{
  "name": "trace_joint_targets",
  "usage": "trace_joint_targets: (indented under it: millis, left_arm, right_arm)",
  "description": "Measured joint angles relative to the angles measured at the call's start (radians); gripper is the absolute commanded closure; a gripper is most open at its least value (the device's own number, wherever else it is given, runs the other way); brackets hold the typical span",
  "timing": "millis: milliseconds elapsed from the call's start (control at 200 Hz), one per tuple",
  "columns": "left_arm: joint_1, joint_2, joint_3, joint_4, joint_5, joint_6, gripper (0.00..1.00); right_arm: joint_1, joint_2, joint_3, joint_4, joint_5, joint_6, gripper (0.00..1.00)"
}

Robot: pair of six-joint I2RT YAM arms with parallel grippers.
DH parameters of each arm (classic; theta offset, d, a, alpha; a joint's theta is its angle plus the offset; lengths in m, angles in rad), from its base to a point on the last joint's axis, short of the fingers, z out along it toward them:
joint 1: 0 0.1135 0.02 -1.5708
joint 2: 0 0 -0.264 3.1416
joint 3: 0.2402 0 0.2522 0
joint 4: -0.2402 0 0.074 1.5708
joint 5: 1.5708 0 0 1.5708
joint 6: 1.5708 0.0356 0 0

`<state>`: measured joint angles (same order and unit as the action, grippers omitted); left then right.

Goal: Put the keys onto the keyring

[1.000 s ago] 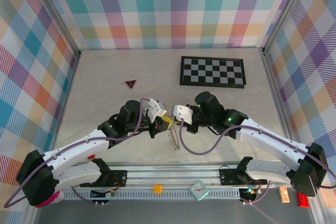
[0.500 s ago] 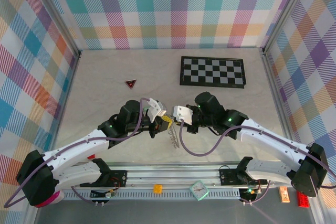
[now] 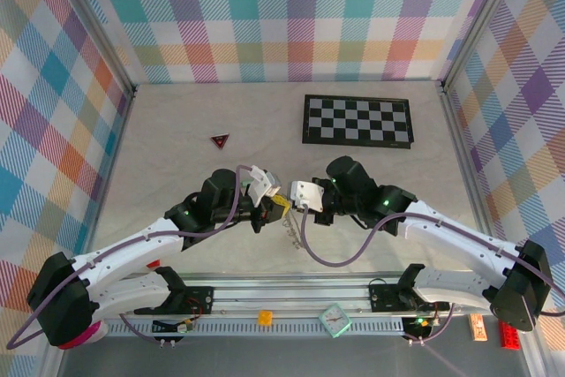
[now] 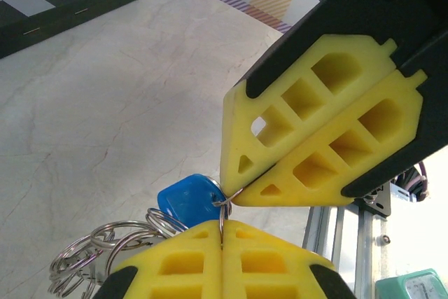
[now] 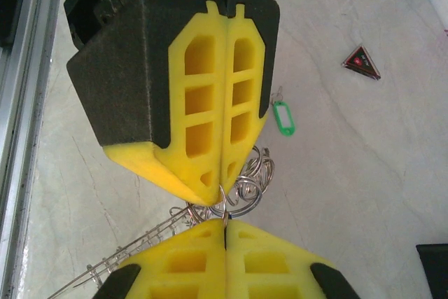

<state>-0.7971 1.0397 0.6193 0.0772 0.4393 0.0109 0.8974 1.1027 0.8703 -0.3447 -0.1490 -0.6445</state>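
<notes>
1. The surface [image 3: 177,121] is pale and marbled, closed in on three sides by plaid walls [image 3: 291,15]. A metal rail [image 3: 291,306] runs along the near edge, with a small clock [image 3: 335,320] set on it
2. A checkerboard [image 3: 357,121] lies flat at the far right. A dark red triangle [image 3: 220,140] lies left of centre, well apart from both arms
3. Both arms reach in toward the middle, near the rail, and meet tip to tip
4. The left hand [image 4: 222,225] has its yellow pads pressed together, with a thin wire of the keyring [image 5: 245,188] pinched in the seam
5. The right hand [image 5: 225,223] is closed the same way, clamped on a thin wire of the keyring from the opposite side
6. The keyring's coils and chain hang beside and below the pinch. From above they are only a faint silvery streak, too small to read
7. The blue key [image 4: 189,197] sits just beside the pinch, touching the coils. The left pads cut off its lower part, so we cannot tell whether it is threaded
8. The green key [image 5: 283,117] shows past the left hand, apart from the coils. We cannot tell whether it lies on the surface or hangs
</notes>
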Motion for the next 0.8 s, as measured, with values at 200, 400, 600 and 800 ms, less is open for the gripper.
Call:
trace_joint_targets:
  millis: [200,400,600,800]
  left_arm:
    - [0.0,0.0,0.0,0.001,-0.008,0.0,1.0]
    - [0.0,0.0,0.0,0.0,-0.012,0.0,1.0]
    - [0.0,0.0,0.0,0.0,-0.015,0.0,1.0]
    - [0.0,0.0,0.0,0.001,-0.015,0.0,1.0]
  right_arm:
    - [0.006,0.0,0.0,-0.004,0.026,0.0,1.0]
    - [0.006,-0.004,0.0,-0.008,0.025,-0.001,1.0]
    - [0.012,-0.017,0.0,-0.016,0.005,-0.01,1.0]
    - [0.014,-0.017,-0.001,-0.019,0.001,-0.022,1.0]
